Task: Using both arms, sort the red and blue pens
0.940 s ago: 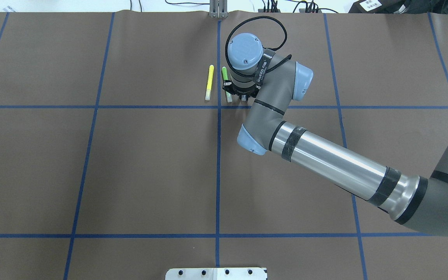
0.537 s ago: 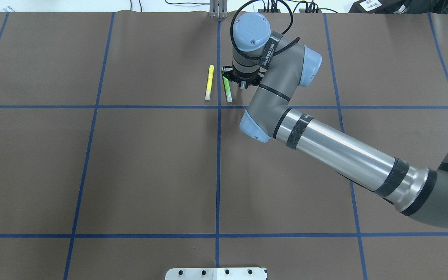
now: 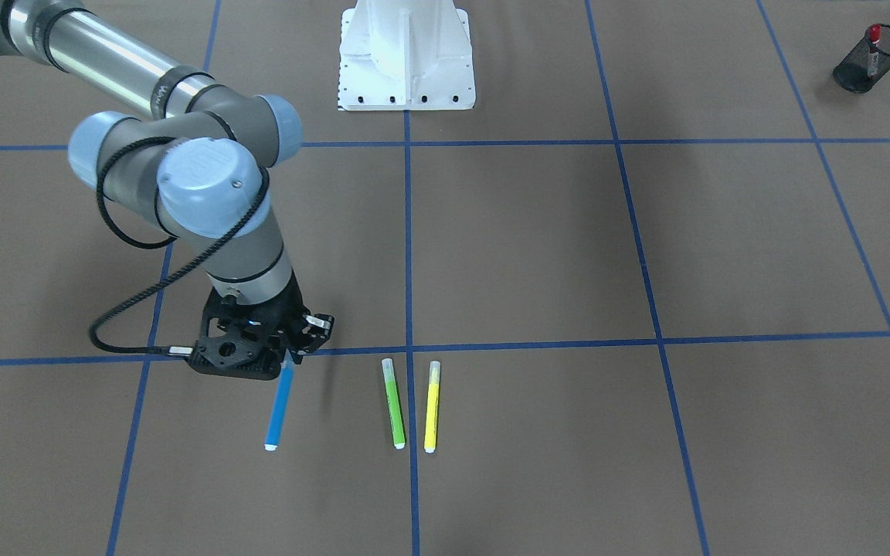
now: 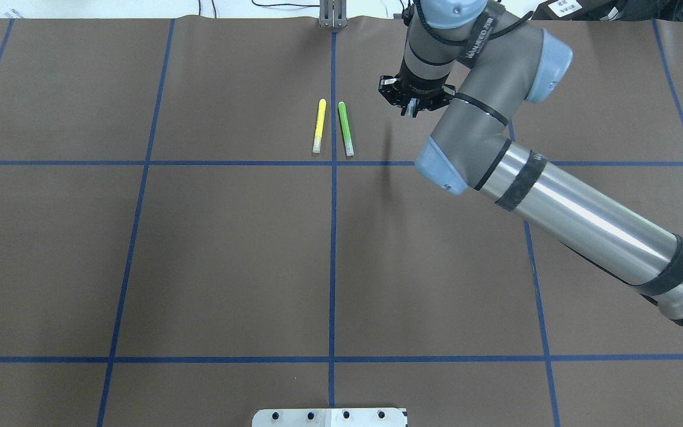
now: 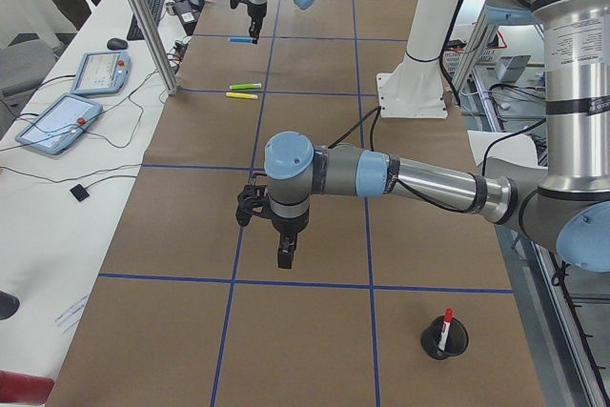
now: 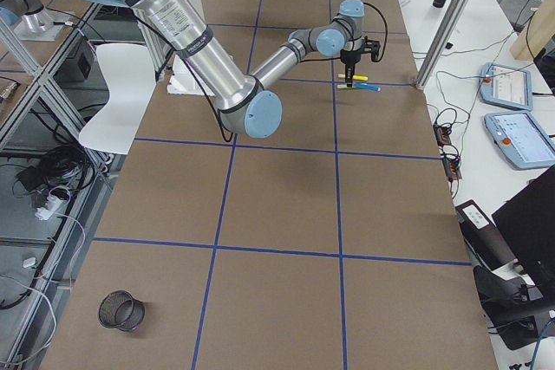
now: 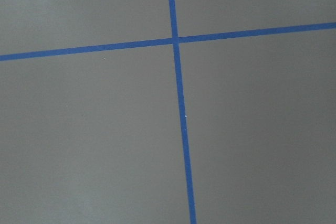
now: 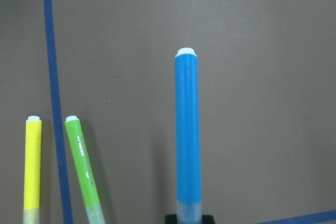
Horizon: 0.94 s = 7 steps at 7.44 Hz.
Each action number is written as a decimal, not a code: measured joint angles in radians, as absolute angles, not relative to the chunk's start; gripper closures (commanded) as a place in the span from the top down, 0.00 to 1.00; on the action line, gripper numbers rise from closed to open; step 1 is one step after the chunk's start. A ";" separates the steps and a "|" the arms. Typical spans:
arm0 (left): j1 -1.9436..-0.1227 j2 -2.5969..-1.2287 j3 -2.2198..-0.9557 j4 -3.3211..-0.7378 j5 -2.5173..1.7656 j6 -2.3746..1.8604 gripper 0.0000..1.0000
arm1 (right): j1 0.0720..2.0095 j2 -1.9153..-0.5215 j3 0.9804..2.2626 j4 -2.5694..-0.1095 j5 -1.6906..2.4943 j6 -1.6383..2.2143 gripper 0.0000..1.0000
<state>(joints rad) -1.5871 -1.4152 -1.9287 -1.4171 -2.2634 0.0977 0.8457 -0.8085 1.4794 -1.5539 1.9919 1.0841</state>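
Blue pen (image 3: 278,408) is up in the right claw (image 3: 288,361), which is clamped tight on the translucent cap end. The smooth bright-blue barrel juts out roughly level, with a white plug at the free tip. It looks lifted clear of the bench (image 4: 229,255), and a shadow falls on the sheet just beside it. This is near the bench's far edge, on the robot's right of the centre tape line (image 4: 332,237).

For writing, there's white print down the green marker (image 3: 393,404), too small to read. There's also white lettering on the black strap (image 4: 476,37) around the right arm (image 4: 584,213), and I can't make it out.

The bench wears a matte brown sheet gridded with blue tape. The arm is a polished silver tube running into dark grey, with pale blue round caps and a black cable looping at the wrist.

Green marker and yellow marker (image 3: 431,407) lie flat side by side near that far edge. The 2 slim sticks are nearly parallel, 1 on each side of the centre line, with green on the robot's right.

Red pen (image 3: 873,34) stands red cap up in a black mesh cup (image 3: 862,66), near the bench's corner on the robot's left, on the robot's side.

Left claw (image 5: 283,253) hangs high over the sheet toward that left end. It shows only from the side, so how far open it is I cannot tell.
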 measured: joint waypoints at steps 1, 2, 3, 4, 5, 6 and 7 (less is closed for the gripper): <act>-1.587 -1.406 -1.928 -1.429 -2.241 0.130 1.00 | 0.878 -0.859 1.579 -1.631 2.012 1.016 0.00; -1.586 -1.392 -1.928 -1.438 -2.231 0.159 1.00 | 0.915 -0.900 1.669 -1.717 2.029 0.937 0.00; -1.586 -1.373 -1.928 -1.461 -2.228 0.176 1.00 | 0.956 -0.943 1.742 -1.788 2.047 0.847 0.00; -1.586 -1.352 -1.926 -1.494 -2.228 0.181 1.00 | 1.005 -0.997 1.798 -1.829 2.075 0.753 0.00; -1.586 -1.342 -1.923 -1.513 -2.231 0.181 1.00 | 1.063 -1.061 1.839 -1.845 2.117 0.656 0.00; -1.586 -1.338 -1.918 -1.522 -2.234 0.180 1.00 | 1.124 -1.133 1.869 -1.852 2.155 0.544 0.00; -1.586 -1.337 -1.915 -1.526 -2.236 0.179 1.00 | 1.187 -1.213 1.891 -1.854 2.178 0.409 0.00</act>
<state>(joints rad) -1.5861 -1.3368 -1.9147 -1.5259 -2.2356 0.1787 1.1870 -1.2130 1.8909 -1.8539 2.1776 0.4093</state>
